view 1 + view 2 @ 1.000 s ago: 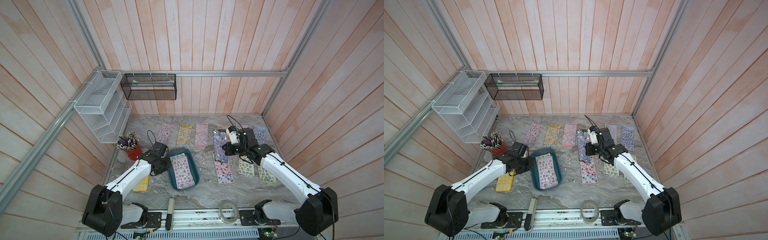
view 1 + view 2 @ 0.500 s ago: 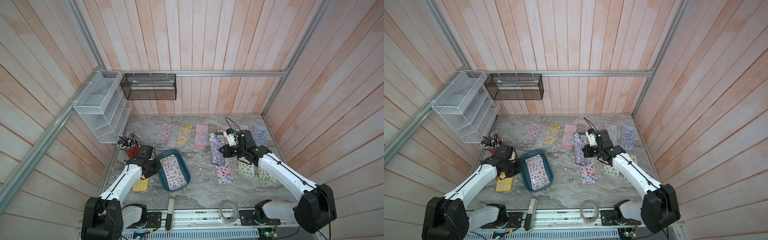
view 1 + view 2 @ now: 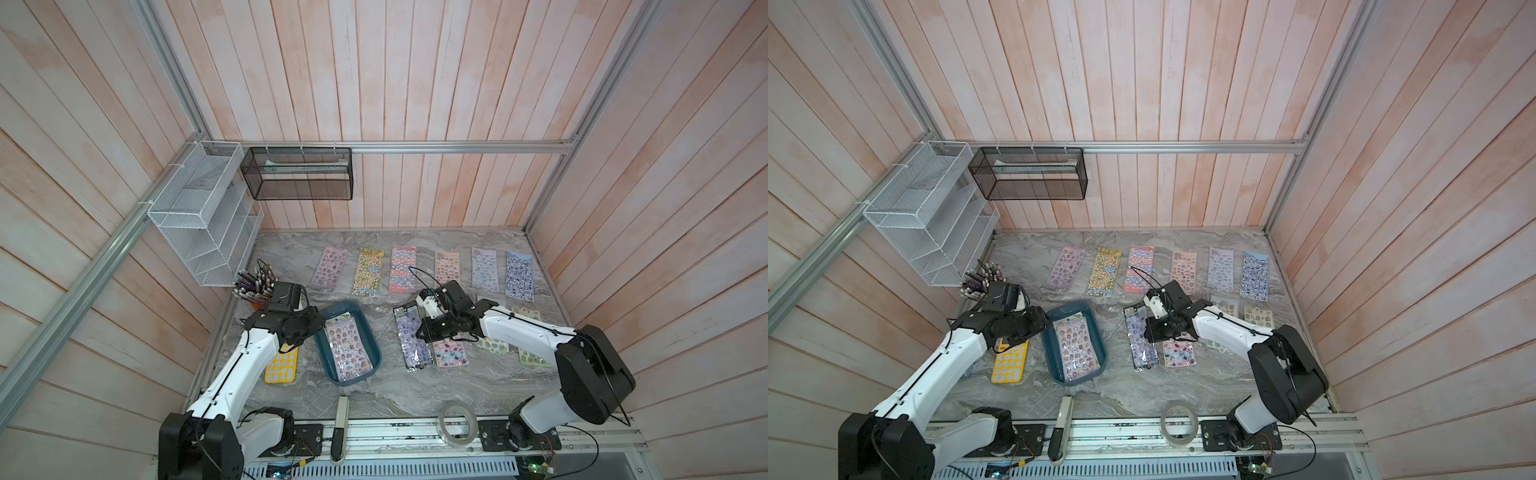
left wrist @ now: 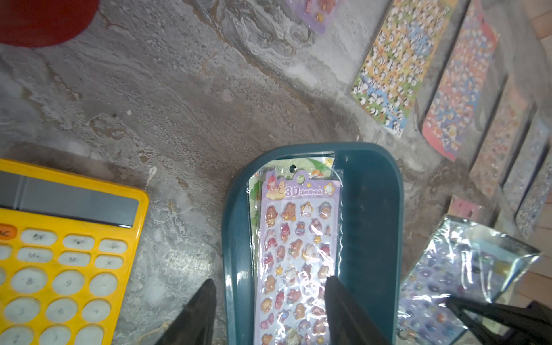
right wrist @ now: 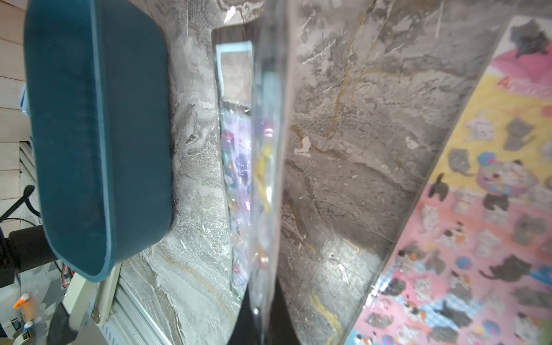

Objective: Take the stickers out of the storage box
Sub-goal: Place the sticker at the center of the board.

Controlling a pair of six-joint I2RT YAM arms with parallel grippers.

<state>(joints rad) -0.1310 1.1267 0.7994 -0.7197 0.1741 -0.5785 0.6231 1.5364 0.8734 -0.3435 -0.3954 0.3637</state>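
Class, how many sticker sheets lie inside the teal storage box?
2: a purple sheet on top and a green sheet under it, showing at one end. More may be hidden beneath.

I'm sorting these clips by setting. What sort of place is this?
Likely a robot test booth dressed as a stationery desk: aluminium frame, plank walls, stickers laid on a marble-look tabletop.

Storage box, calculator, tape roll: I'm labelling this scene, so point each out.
storage box [image 4: 376, 209]: left wrist view, bare inner floor.
calculator [image 4: 59, 254]: left wrist view, keypad.
tape roll [image 3: 443, 422]: in a top view, ring's left band.
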